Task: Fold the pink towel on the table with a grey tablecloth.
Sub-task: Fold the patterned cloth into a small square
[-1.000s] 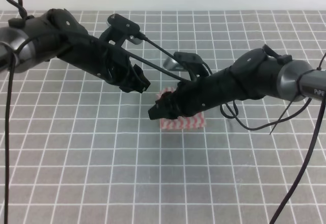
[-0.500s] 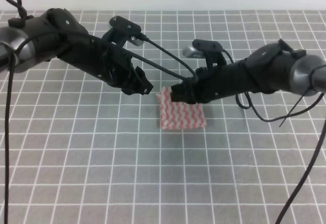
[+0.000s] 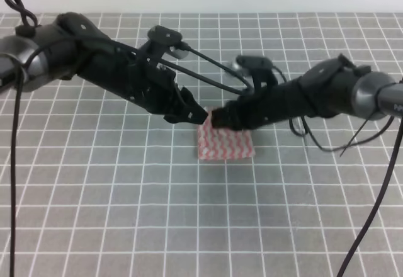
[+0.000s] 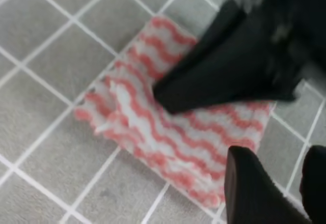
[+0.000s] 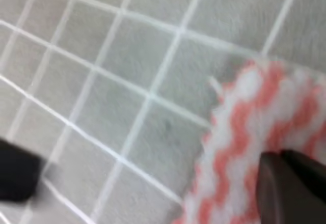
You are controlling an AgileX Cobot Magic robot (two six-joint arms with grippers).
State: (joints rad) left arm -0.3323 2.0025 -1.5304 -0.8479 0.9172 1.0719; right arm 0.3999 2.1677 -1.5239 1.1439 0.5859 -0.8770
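The pink towel point(image 3: 225, 143) lies folded small on the table with a grey tablecloth point(image 3: 126, 214), near the middle. My right gripper point(image 3: 216, 118) reaches in from the right with its fingers together at the towel's far left corner. In the left wrist view it is a dark wedge point(image 4: 214, 76) pressed into the rumpled cloth point(image 4: 168, 132). In the right wrist view the closed fingertips point(image 5: 285, 183) sit on the striped cloth point(image 5: 239, 127). My left gripper point(image 3: 192, 114) hovers just left of that corner, its fingers point(image 4: 252, 193) apart with nothing between them.
Black cables run from both arms over the far part of the table point(image 3: 208, 79) and down the right side point(image 3: 378, 214). The two arms nearly meet above the towel's far edge. Grid cloth stretches all around the towel.
The left arm has swung right and down, bringing its gripper close beside the towel's far left corner. The right gripper, pulled back earlier from across the towel, has settled lower at that corner.
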